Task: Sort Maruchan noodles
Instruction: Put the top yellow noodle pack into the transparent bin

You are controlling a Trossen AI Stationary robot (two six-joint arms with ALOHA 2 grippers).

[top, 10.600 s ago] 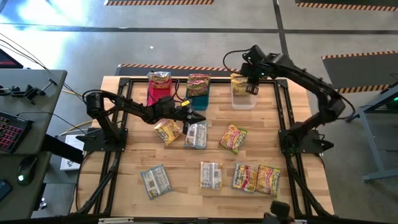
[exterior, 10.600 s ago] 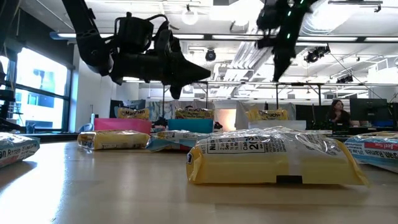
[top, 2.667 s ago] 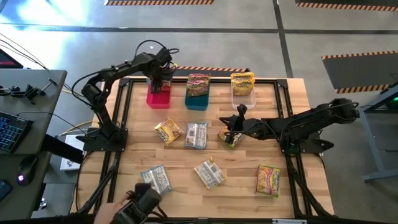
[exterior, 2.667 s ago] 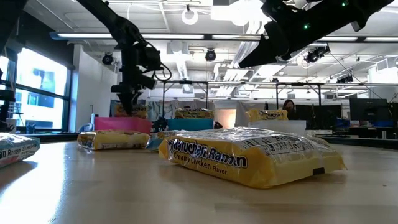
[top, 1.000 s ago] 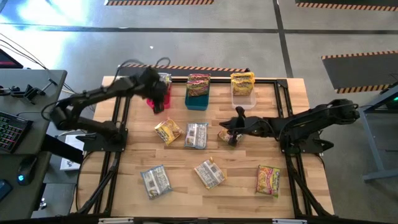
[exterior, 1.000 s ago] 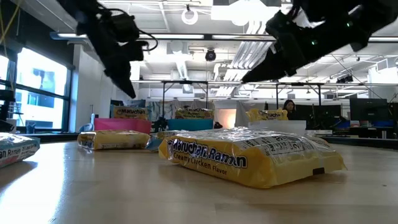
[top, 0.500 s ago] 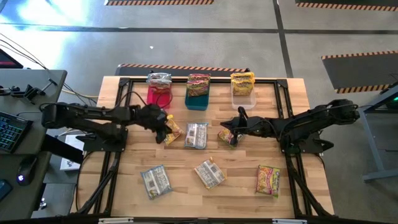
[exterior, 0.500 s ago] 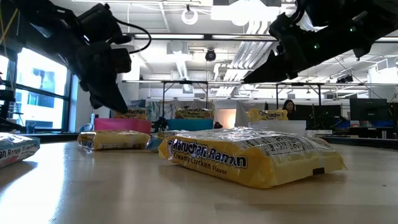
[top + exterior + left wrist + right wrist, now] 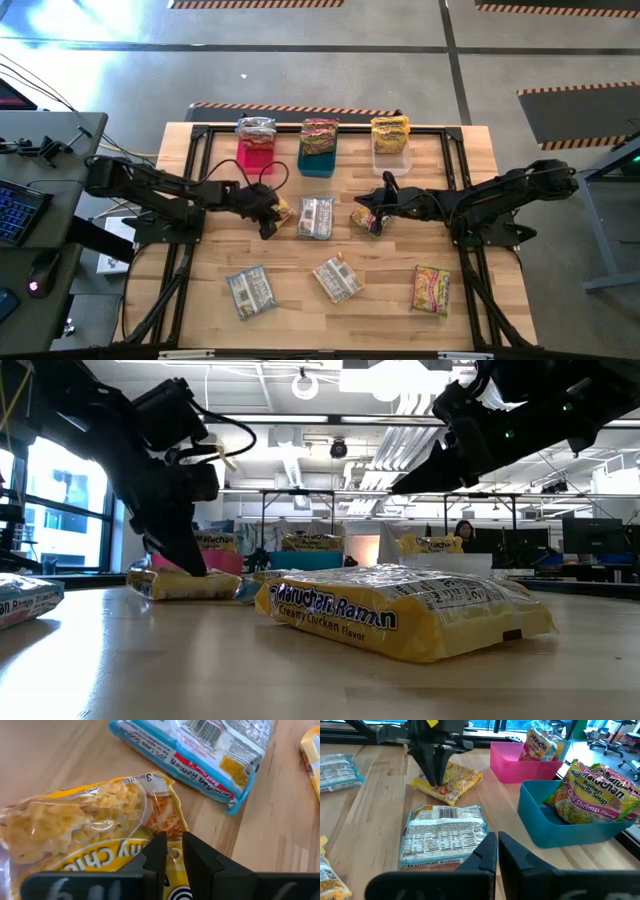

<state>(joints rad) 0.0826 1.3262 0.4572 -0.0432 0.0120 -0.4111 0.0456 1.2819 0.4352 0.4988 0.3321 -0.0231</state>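
Pink, blue and clear: three bins stand in a row along the far edge of the wooden tabletop (image 9: 200, 290). The pink bin (image 9: 254, 156) holds two packets standing on end (image 9: 256, 128), a silvery-blue one behind one with a red front. The blue bin (image 9: 316, 160) holds a packet printed "Chili Shrimp Flavor" (image 9: 592, 790), leaning against the bin's wall. The clear bin (image 9: 391, 159) has a yellow packet (image 9: 389, 133) sitting in it.

The other noodle packets lie loose on the tabletop. A yellow chicken packet (image 9: 276, 209) lies in front of the pink bin, and the left end effector (image 9: 265, 225) is down on it, its fingers nearly together with their tips pressed against the wrapper; I cannot tell whether they pinch it. Just beside that packet lies a silvery one with a blue edge (image 9: 315, 216), barcode side up. The right end effector (image 9: 363, 211) is near the middle of the tabletop, its fingers closed and holding nothing, well above a pink, yellow and green packet (image 9: 367, 222). Nearer the front edge lie a silvery packet (image 9: 250, 291), a yellow one turned at an angle (image 9: 336, 279) and an orange-red and yellow one (image 9: 432, 288), all well apart
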